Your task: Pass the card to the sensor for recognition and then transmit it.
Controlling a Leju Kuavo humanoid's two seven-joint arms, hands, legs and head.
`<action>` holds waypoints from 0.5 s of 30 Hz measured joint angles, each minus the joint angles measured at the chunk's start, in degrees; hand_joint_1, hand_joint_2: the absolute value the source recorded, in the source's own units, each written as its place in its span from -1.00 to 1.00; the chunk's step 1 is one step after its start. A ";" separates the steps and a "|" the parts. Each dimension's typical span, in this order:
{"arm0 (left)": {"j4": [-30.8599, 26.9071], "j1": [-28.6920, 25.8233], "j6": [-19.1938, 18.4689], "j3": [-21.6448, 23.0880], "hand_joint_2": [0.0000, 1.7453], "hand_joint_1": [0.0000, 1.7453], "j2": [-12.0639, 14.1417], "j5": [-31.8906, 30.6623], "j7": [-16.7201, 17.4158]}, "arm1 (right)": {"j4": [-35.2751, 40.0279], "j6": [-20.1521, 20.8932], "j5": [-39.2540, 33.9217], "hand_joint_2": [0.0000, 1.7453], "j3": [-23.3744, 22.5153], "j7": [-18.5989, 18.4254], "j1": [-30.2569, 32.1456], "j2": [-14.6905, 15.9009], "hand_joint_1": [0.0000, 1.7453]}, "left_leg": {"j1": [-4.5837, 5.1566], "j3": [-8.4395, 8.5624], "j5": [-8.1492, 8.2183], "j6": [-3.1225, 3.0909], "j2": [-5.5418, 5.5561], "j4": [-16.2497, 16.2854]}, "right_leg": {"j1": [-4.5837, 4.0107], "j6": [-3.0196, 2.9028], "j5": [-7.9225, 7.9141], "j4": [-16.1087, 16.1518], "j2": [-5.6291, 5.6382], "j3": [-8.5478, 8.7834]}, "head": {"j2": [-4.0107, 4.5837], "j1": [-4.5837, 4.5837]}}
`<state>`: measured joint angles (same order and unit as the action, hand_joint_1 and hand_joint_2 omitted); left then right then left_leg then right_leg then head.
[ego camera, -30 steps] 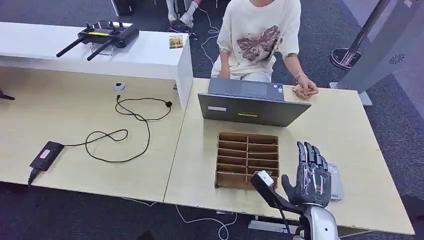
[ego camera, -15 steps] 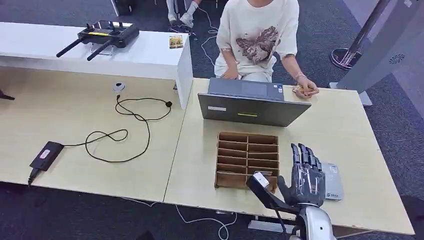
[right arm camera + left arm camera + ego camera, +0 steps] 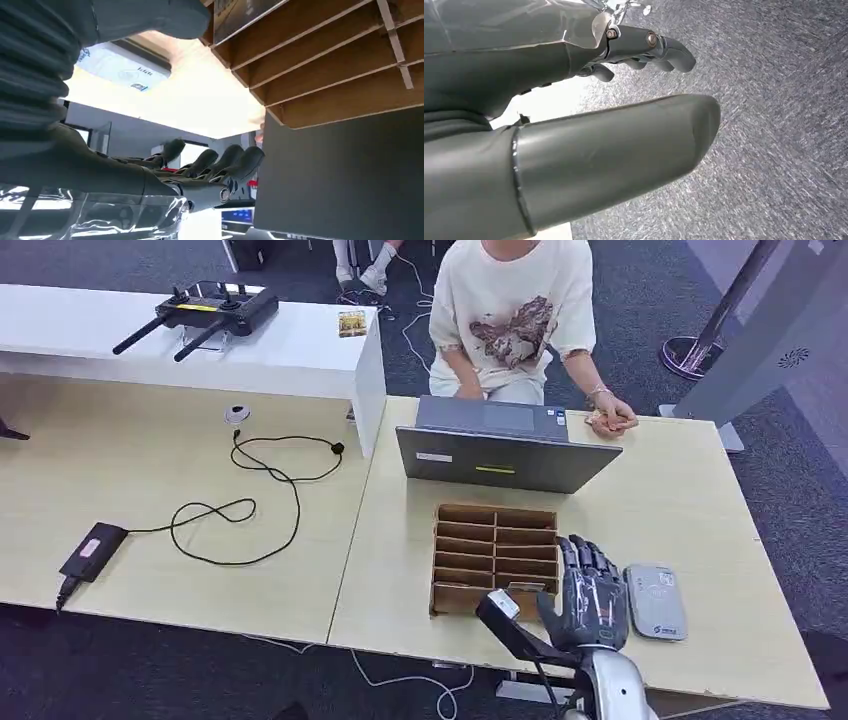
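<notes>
— Where is the right hand (image 3: pixel 592 592)?

— Low over the pale wooden tabletop (image 3: pixel 680 502), fingers apart and stretched forward, holding nothing. It sits between the brown cardboard slotted organiser (image 3: pixel 494 558) on its thumb side and the flat grey card sensor with rounded corners (image 3: pixel 655 601) on its outer side.

— And the card?

— A dark card with a pale edge (image 3: pixel 526 587) stands in the organiser's nearest row, just beside the thumb. From the right wrist view the same card (image 3: pixel 239 11) shows slotted between the brown dividers; I cannot tell whether the thumb touches it.

— What lies beyond the fingertips?

— The grey open laptop (image 3: pixel 505 448), its back towards the hand, and a person in a cream printed T-shirt (image 3: pixel 515 315) seated behind it.

— The left hand (image 3: pixel 574 125)?

— It hangs over dark grey carpet (image 3: pixel 774 125), fingers loosely curled but apart, holding nothing.
</notes>
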<state>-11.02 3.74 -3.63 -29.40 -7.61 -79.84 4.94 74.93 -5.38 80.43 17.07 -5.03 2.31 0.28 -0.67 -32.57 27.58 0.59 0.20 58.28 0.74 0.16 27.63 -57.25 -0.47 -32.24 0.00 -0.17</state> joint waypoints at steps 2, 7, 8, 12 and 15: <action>0.00 0.06 -0.02 0.00 -1.00 -1.00 0.00 -0.04 0.00 | -0.35 0.00 -0.06 1.00 0.04 0.00 -0.20 0.00 -0.58 | 0.00 0.00 0.00 0.00 0.00 0.00 | 0.00 0.00 0.00 0.00 0.00 0.00 | 0.00 0.00; 0.00 0.11 -0.11 0.00 -1.00 -1.00 0.00 -0.15 -0.18 | -1.42 -0.02 -0.66 1.00 0.07 0.00 -0.82 0.02 -0.52 | 0.00 0.00 0.00 0.00 0.00 0.00 | 0.00 0.00 0.00 0.00 0.00 0.00 | 0.00 0.00; 0.00 0.11 -0.15 0.00 -1.00 -1.00 0.00 -0.18 -0.17 | -1.64 -0.02 -0.81 1.00 0.07 0.00 -0.94 0.02 -0.52 | 0.00 0.00 0.00 0.00 0.00 0.00 | 0.00 0.00 0.00 0.00 0.00 0.00 | 0.00 0.00; 0.00 0.13 -0.17 0.00 -1.00 -1.00 0.00 -0.22 -0.17 | -2.40 -0.09 -1.14 1.00 0.07 0.00 -1.19 0.02 -0.46 | 0.00 0.00 0.00 0.00 0.00 0.00 | 0.00 0.00 0.00 0.00 0.00 0.00 | 0.00 0.00; 0.00 0.14 -0.15 0.00 -1.00 -1.00 0.00 -0.24 -0.24 | -2.95 -0.24 -1.40 1.00 0.09 0.07 -1.34 0.09 -0.44 | 0.00 0.00 0.00 0.00 0.00 0.00 | 0.00 0.00 0.00 0.00 0.00 0.00 | 0.00 0.00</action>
<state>-11.02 3.87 -3.78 -29.40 -7.61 -80.08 4.70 71.97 -5.62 79.03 17.16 -4.96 0.97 0.37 -0.67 -32.57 27.58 0.59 0.20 58.28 0.74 0.16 27.63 -57.25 -0.47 -32.24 0.00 -0.17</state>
